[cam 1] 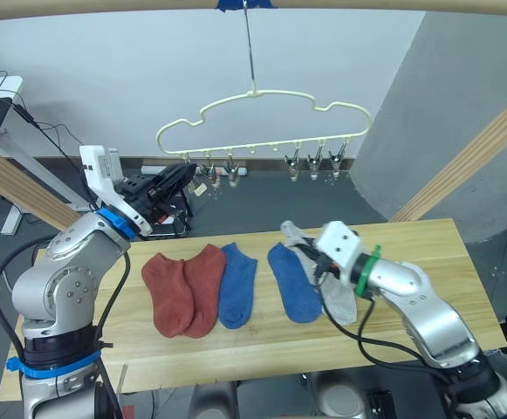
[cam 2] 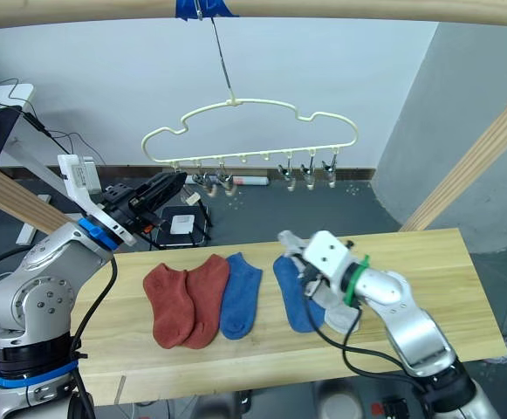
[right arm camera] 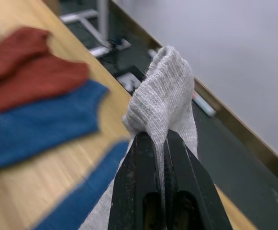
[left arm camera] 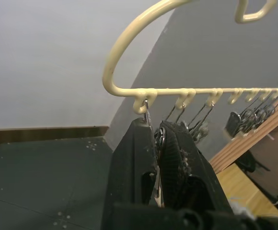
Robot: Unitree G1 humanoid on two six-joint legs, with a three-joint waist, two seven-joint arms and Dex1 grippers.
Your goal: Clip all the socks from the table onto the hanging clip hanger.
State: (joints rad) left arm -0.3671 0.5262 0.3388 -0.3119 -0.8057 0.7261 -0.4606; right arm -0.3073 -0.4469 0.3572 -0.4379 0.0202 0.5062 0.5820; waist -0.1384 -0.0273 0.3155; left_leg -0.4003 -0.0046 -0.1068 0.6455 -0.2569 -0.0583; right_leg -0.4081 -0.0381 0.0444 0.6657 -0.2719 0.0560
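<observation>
The grey sock (right arm camera: 163, 91) is pinched in the right gripper's (right arm camera: 161, 143) closed fingers, low over the bench (cam 1: 428, 253). The left gripper's (left arm camera: 157, 143) fingers squeeze the leftmost clip (left arm camera: 149, 115) of the clip hanger (cam 1: 262, 94), so next the sock likely must rise to that clip.

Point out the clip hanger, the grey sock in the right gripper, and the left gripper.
clip hanger (cam 1: 262, 94), left eye view, top of the cream wire outline below the hook.
grey sock (right arm camera: 165, 86), right wrist view, bunched fabric above the fingers.
left gripper (left arm camera: 157, 132), left wrist view, between the fingertips at the end clip.
</observation>
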